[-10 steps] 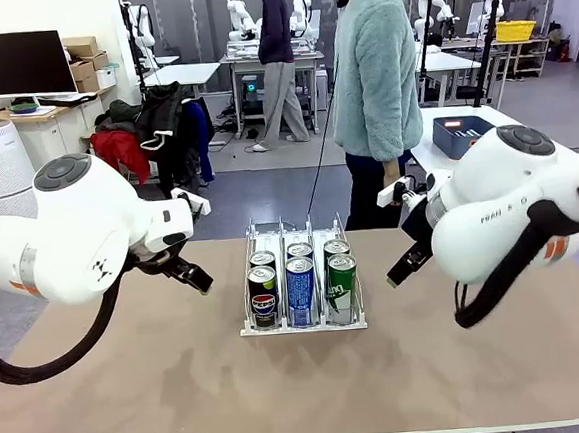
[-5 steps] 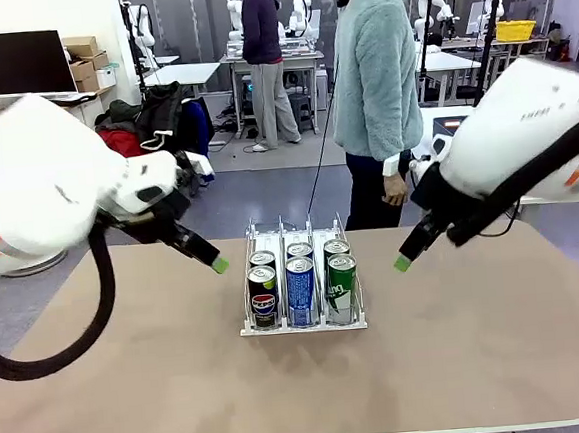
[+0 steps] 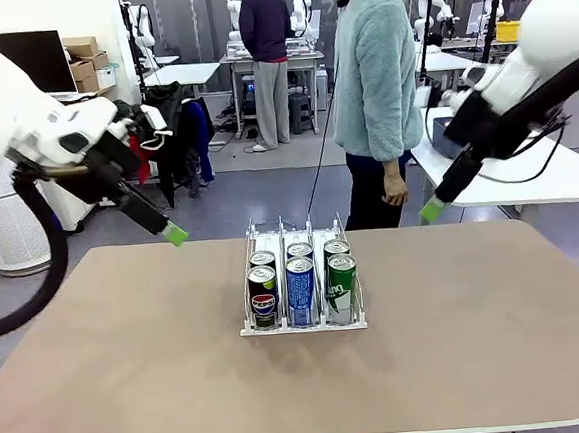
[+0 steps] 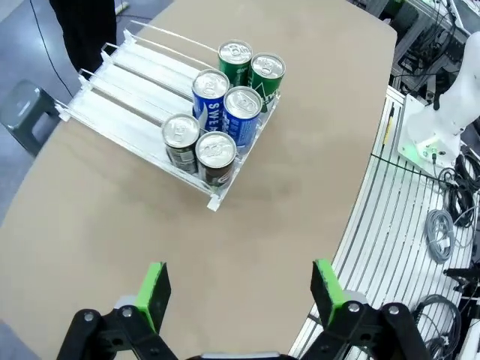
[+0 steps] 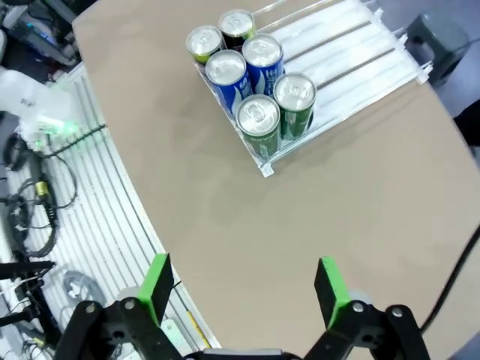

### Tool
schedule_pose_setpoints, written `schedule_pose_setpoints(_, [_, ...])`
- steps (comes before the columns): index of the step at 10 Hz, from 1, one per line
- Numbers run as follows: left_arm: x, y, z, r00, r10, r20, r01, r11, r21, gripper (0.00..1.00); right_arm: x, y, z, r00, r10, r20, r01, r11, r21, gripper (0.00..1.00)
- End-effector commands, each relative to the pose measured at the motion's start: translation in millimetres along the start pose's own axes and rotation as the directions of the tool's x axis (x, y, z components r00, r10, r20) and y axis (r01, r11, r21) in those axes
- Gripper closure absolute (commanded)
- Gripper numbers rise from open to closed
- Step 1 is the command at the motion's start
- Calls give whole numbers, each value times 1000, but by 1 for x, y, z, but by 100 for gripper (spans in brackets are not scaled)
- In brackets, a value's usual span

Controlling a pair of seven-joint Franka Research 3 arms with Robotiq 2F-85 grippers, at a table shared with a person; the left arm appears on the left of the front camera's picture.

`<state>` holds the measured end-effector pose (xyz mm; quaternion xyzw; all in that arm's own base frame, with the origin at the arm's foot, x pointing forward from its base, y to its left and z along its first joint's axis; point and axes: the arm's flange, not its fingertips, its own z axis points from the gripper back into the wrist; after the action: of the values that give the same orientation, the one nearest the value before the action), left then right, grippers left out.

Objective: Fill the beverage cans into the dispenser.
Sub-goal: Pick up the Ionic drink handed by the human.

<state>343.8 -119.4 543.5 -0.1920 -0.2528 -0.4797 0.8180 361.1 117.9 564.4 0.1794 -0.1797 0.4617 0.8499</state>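
The dispenser [image 3: 303, 328] stands mid-table with several beverage cans upright in its three lanes: black [image 3: 263, 299], blue [image 3: 301, 291] and green [image 3: 342, 287] in front, one more behind each. My left gripper [image 3: 172, 233] hangs open above the table's far left, well clear of the rack. My right gripper [image 3: 432, 208] hangs open at the far right, also clear. In the left wrist view the gripper [image 4: 240, 291] is open and empty, with the dispenser [image 4: 131, 94] and cans [image 4: 241, 109] far below. The right wrist view shows its gripper [image 5: 244, 289] open above the dispenser [image 5: 341, 45] and cans [image 5: 259, 120].
A person in a teal fleece [image 3: 373, 69] stands at the table's far edge, one hand [image 3: 396, 190] hanging down. A white table [image 3: 528, 183] stands behind at the right. The brown tabletop [image 3: 131, 369] is bare around the rack.
Both arms have risen and swung outward, away from the dispenser. Both grippers stayed open. The cans have not moved.
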Motion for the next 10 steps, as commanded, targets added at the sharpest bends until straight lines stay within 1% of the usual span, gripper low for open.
schedule_pose_setpoints(1, [-6,1,28,997,-68,-45,71,996,50,0,-14,-1,34,995,94,32,-94,996,-1,0])
schedule_pose_setpoints(2, [-5,0,40,991,-98,-89,106,990,92,0,-20,0,50,991,122,47,-121,992,-38,0])
schedule_pose_setpoints(3, [-3,-3,49,993,-90,-75,97,990,106,0,-27,3,61,988,134,78,-130,990,-56,0])
schedule_pose_setpoints(4, [-3,-5,38,992,-62,-114,74,991,112,0,-31,1,64,987,117,107,-113,993,-42,0])
schedule_pose_setpoints(5, [-1,-2,46,996,-73,-54,77,993,87,0,-17,5,62,993,104,60,-101,994,-49,0])
schedule_pose_setpoints(8, [-1,-2,46,996,-73,-54,77,993,87,0,-17,5,62,993,104,60,-101,994,-49,0])
schedule_pose_setpoints(9, [0,-5,47,995,-77,-71,84,991,102,0,-19,6,66,991,116,61,-112,992,-63,0])
schedule_pose_setpoints(10, [5,-3,64,992,-111,-54,113,993,26,0,-9,-2,87,988,72,136,-47,983,-179,0])
